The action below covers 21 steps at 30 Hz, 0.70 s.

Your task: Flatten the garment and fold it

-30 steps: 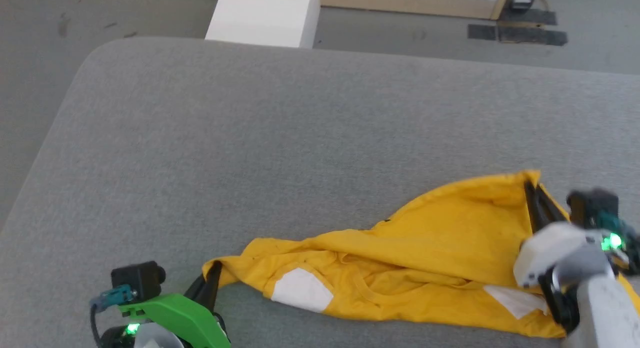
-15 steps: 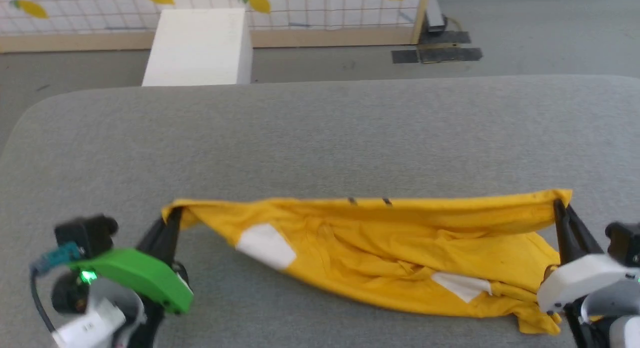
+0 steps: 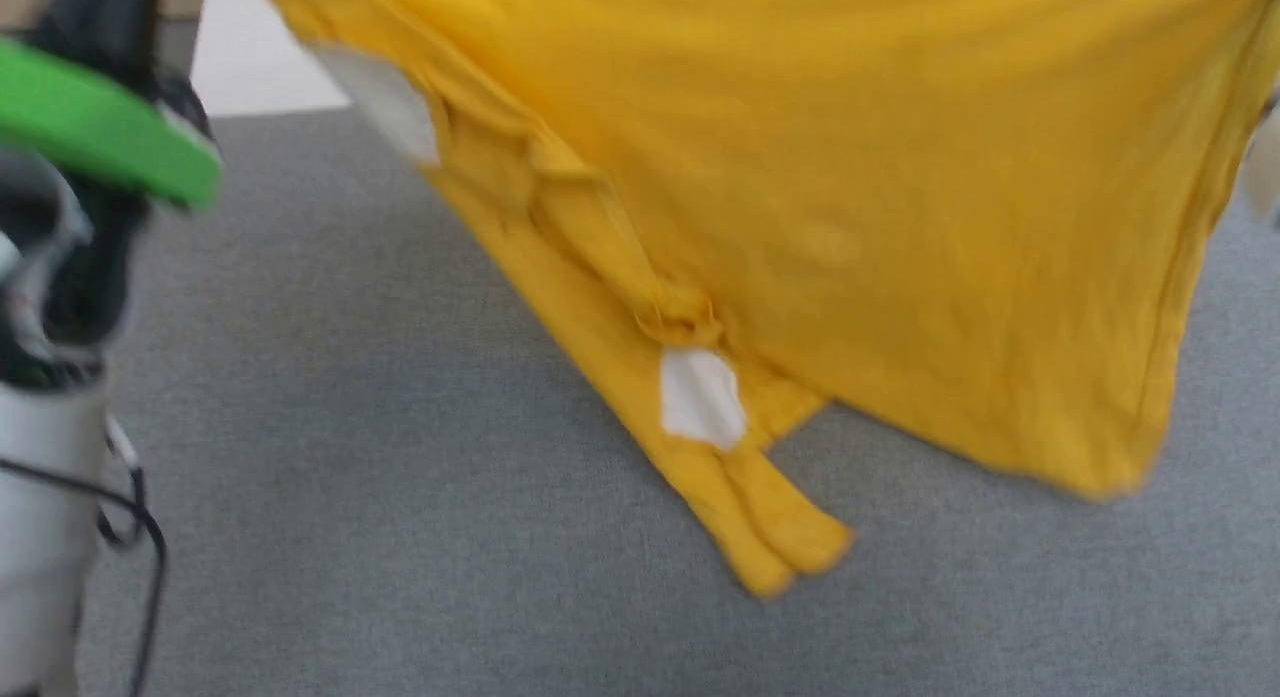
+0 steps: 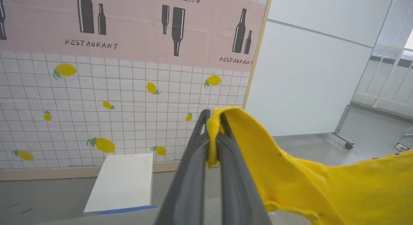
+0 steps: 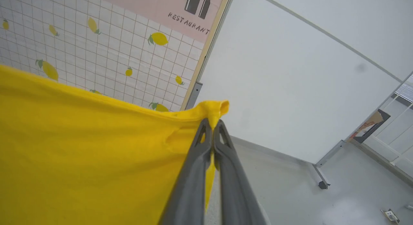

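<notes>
The garment [image 3: 800, 207], a mustard-yellow T-shirt with white patches, hangs in the air over the grey table [image 3: 350, 477], its lower tip just above the surface. In the left wrist view my left gripper [image 4: 213, 121] is shut on one yellow corner of the garment [image 4: 290, 173]. In the right wrist view my right gripper [image 5: 212, 125] is shut on the other corner of the garment [image 5: 80, 138], which stretches away to the left. My left arm with its green cover [image 3: 100, 127] shows at the head view's upper left.
A white box [image 4: 121, 183] stands on the floor beyond the table. Behind it is a gridded lemon-print backdrop [image 4: 113, 99] under a pink restaurant banner. A white wheeled partition [image 5: 290, 73] stands to the right.
Both grippers have risen and lifted the garment off the table; it went from lying bunched to hanging spread between them. The head camera has also shifted.
</notes>
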Available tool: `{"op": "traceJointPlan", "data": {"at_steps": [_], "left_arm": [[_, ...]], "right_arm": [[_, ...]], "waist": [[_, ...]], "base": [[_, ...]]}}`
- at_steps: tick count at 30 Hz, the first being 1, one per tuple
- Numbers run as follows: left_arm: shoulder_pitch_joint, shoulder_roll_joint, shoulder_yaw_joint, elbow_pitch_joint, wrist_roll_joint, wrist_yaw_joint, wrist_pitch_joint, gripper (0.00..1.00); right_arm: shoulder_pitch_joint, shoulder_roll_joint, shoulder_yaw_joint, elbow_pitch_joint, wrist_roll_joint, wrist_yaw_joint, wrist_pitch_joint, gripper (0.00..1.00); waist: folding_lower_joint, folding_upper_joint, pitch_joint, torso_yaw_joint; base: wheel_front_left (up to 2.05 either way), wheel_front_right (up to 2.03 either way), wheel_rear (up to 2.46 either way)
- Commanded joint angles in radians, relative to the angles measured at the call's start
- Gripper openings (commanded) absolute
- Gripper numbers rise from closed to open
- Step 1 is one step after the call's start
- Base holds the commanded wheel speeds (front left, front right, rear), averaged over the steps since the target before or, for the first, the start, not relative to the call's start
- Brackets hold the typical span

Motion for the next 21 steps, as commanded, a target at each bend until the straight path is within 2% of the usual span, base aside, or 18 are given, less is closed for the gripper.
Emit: {"op": "traceJointPlan", "data": {"at_steps": [1,7,13,17,21], "left_arm": [[-0.084,0.013,0.005,0.01,0.019,0.002,0.006,0.0],[-0.413,0.028,0.014,0.1,0.066,0.003,0.006,0.0],[-0.681,0.022,0.048,0.202,0.124,0.02,-0.108,0.0],[-0.784,0.011,0.06,0.257,0.145,0.016,-0.199,0.0],[-0.771,0.004,0.042,0.326,0.148,-0.009,-0.232,0.0]], "right_arm": [[-0.079,-0.013,0.011,0.026,0.008,-0.002,0.019,0.0],[-0.407,-0.03,0.036,0.19,-0.018,-0.002,0.043,0.0],[-0.664,0.018,0.008,0.295,-0.137,-0.002,-0.053,0.0],[-0.761,0.065,-0.026,0.329,-0.224,-0.002,-0.151,0.0],[-0.743,0.108,-0.037,0.393,-0.243,-0.002,-0.216,0.0]], "waist": [[0.0,0.0,0.119,-0.015],[0.0,0.0,0.256,-0.022],[0.0,0.0,0.351,-0.037],[0.0,0.0,0.378,-0.041],[0.0,0.0,0.38,-0.035]], "base": [[0.0,0.0,0.0],[0.0,0.0,0.0],[0.0,0.0,0.0],[0.0,0.0,0.0],[0.0,0.0,0.0]]}}
